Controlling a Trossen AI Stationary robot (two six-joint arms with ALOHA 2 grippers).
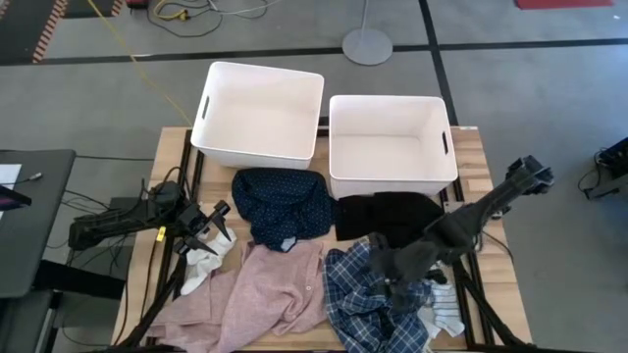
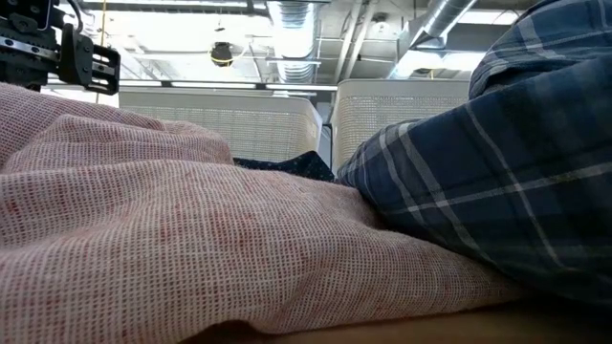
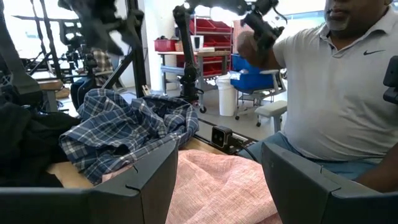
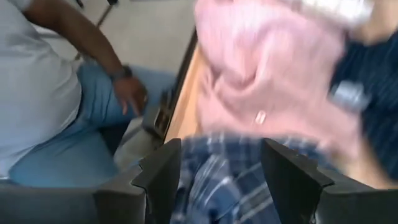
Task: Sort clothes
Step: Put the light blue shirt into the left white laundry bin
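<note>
The clothes lie spread out on the wooden table. A navy dotted top [image 1: 280, 204] and a black garment [image 1: 388, 216] lie just in front of the bins. A pink shirt [image 1: 260, 294] and a blue-white plaid shirt [image 1: 368, 304] lie nearer the front edge. A white sock [image 1: 201, 263] is at the left and a striped sock [image 1: 446, 316] at the right. My right gripper [image 1: 392, 282] hovers open over the plaid shirt [image 4: 217, 193], with nothing between its fingers. My left gripper [image 1: 218, 224] waits open at the table's left, beside the white sock, facing the pink shirt [image 3: 217, 186].
Two white plastic bins [image 1: 257, 113] [image 1: 391, 142] stand side by side at the far edge of the table. A person [image 3: 336, 93] sits close to the table's near edge, a hand [image 4: 130, 93] resting on a thigh. A dark side table [image 1: 34, 216] stands at the left.
</note>
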